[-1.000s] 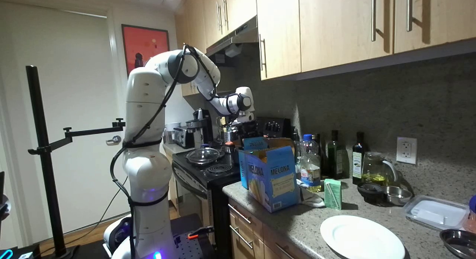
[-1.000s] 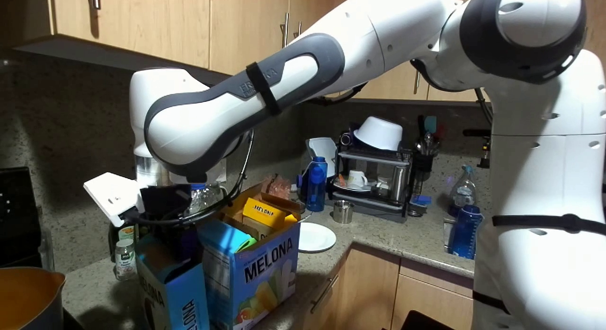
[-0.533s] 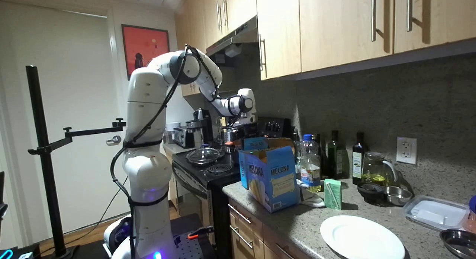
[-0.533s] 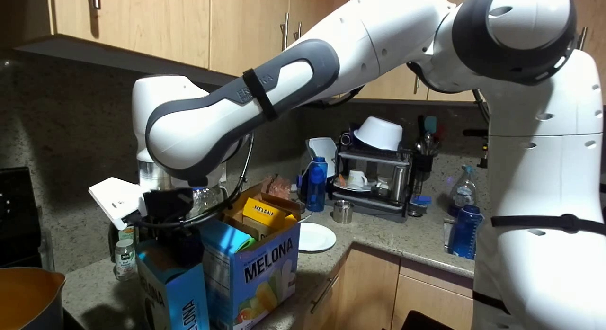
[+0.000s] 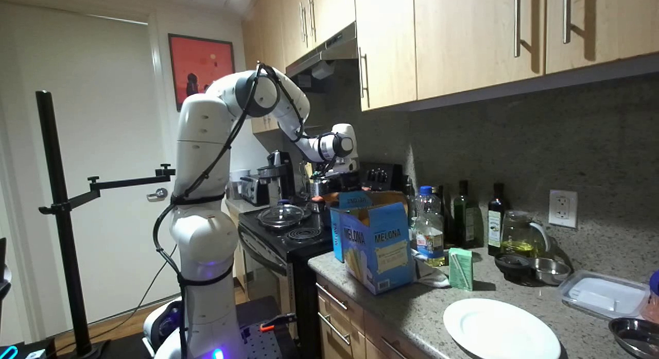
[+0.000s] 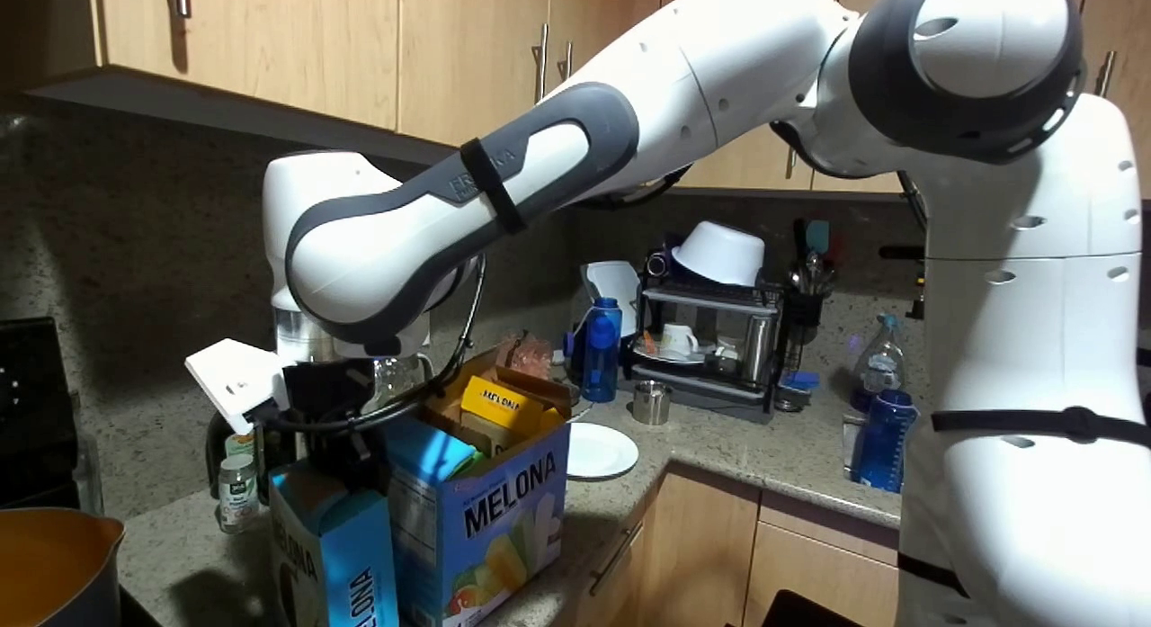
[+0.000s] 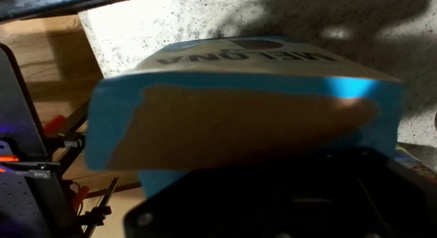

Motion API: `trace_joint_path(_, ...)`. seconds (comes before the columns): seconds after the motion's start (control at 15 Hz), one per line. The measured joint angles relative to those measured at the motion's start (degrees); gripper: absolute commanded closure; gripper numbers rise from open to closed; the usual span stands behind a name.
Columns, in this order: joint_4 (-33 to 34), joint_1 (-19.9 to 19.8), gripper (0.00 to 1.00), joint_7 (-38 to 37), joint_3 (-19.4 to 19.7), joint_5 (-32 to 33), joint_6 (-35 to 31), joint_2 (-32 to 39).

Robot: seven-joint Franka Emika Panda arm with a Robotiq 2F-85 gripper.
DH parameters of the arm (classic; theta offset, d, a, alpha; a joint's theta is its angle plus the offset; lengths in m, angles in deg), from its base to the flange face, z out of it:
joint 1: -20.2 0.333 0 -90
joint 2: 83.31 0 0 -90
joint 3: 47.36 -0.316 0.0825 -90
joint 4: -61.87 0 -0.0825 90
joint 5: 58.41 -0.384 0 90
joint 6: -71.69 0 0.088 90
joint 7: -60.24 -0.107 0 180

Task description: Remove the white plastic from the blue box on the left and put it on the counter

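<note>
The narrow blue MELONA box [image 6: 360,564] stands on the counter [image 6: 180,555], left of a bigger box in an exterior view. Its torn brown-and-blue top flap [image 7: 222,125] fills the middle of the wrist view. My gripper [image 6: 349,461] points down at this box's top, close behind the flap. In the wrist view the gripper's dark body covers the lower part and the fingertips are lost in shadow. The jaws are shut; whether anything is between them cannot be made out. A white plastic piece shows at my gripper in an exterior view.
A larger blue MELONA box [image 6: 504,519] with a yellow carton [image 6: 504,404] inside stands right beside it. A small jar [image 6: 237,492] and an orange pan [image 6: 54,555] are to the left. Further along lie a white plate [image 5: 502,328] and an oil bottle [image 5: 429,225].
My gripper has closed. The arm has dropped a little and shifted slightly toward the larger box. The narrow box's top has shifted slightly the same way, and a brown flap now shows beside it.
</note>
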Motion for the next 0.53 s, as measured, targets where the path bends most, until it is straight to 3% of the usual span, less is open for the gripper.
trace_joint_path(0.53,0.0,0.8,0.94,0.0,-0.1,0.0,0.0,-2.1)
